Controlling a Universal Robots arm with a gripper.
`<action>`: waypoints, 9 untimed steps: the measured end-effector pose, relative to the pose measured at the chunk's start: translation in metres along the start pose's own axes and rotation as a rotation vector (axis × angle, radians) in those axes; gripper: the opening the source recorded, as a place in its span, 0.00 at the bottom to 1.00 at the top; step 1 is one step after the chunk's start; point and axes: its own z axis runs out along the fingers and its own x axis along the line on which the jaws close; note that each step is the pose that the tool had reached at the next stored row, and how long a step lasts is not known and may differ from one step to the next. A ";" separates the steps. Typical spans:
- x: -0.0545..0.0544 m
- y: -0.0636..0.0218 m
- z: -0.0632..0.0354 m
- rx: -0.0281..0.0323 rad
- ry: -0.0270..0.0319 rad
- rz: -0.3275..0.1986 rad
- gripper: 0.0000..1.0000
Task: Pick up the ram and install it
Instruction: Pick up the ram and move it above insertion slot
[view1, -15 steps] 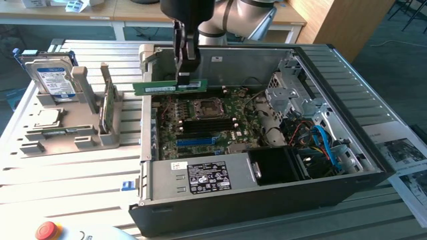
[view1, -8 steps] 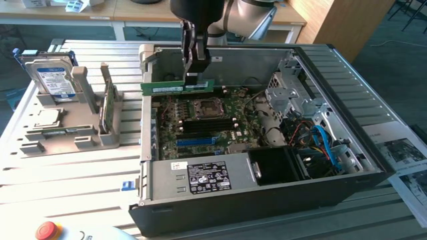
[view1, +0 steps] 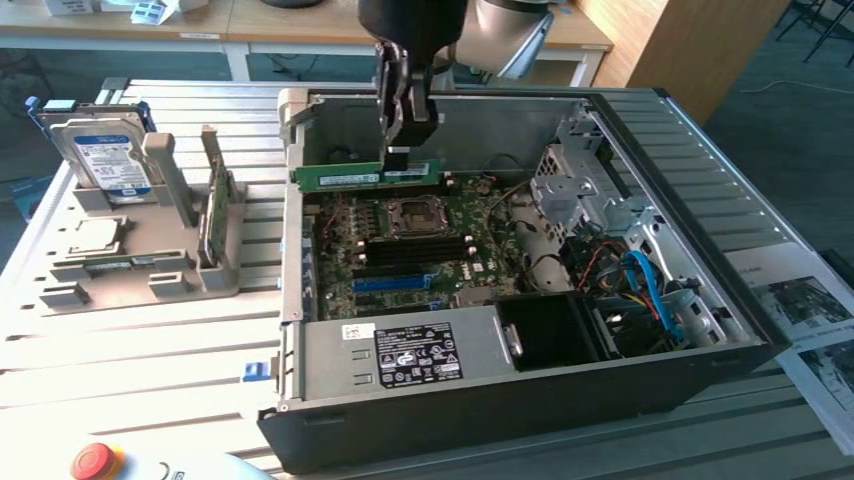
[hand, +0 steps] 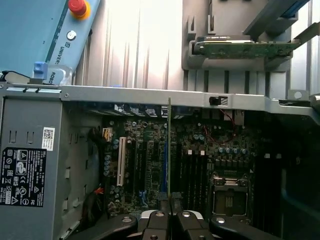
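Hard drive (view1: 103, 150): silver, blue label, upright in the holder, upper left of the frame.
Holder (view1: 127, 265): grey, on the slatted table (view1: 147, 350).
Expansion card (view1: 214, 215): green, on edge in the holder, near the drive.
Stop button (view1: 96, 460): red, lower left corner.
Printed sheets (view1: 807, 300): right edge.

A robot lab or workshop, a robot arm (view1: 414, 25) hung over a ribbed metal table (view1: 160, 330), an open computer (view1: 534, 400) set on it, spare parts kept in a grey holder (view1: 120, 270), a red stop button (view1: 94, 460) placed near the edge, plain desks (view1: 254, 30) seen behind
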 end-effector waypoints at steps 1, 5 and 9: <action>0.001 -0.0069 -0.0003 0.0000 0.0000 0.000 0.12; 0.003 -0.0240 -0.0011 0.0000 0.0001 0.000 0.12; 0.004 -0.0311 -0.0014 0.0000 0.0001 0.000 0.12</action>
